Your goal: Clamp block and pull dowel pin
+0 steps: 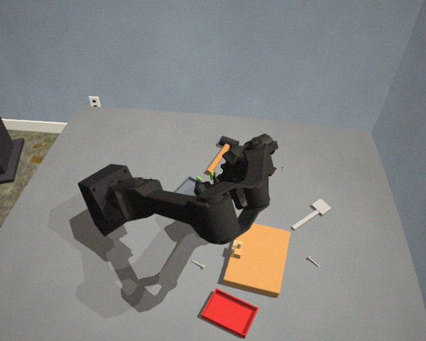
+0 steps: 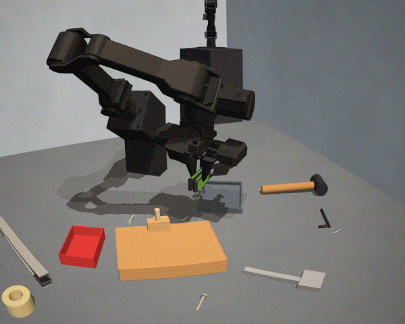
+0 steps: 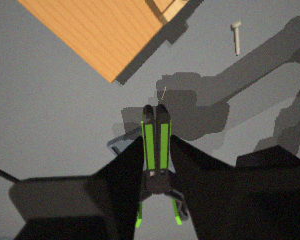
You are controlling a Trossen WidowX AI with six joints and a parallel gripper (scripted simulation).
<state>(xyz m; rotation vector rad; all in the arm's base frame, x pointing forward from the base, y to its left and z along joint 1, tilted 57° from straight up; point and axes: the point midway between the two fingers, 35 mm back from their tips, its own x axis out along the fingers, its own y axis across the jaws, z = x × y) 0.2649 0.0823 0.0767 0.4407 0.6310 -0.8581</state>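
Jaws closed on spring clamp (image 1: 211, 175) (image 2: 203, 182) (image 3: 150, 147); its nose points boardward, pinned wooden block (image 1: 236, 251) (image 2: 164, 219) (image 3: 175, 10) ahead, slightly right in my wrist view.
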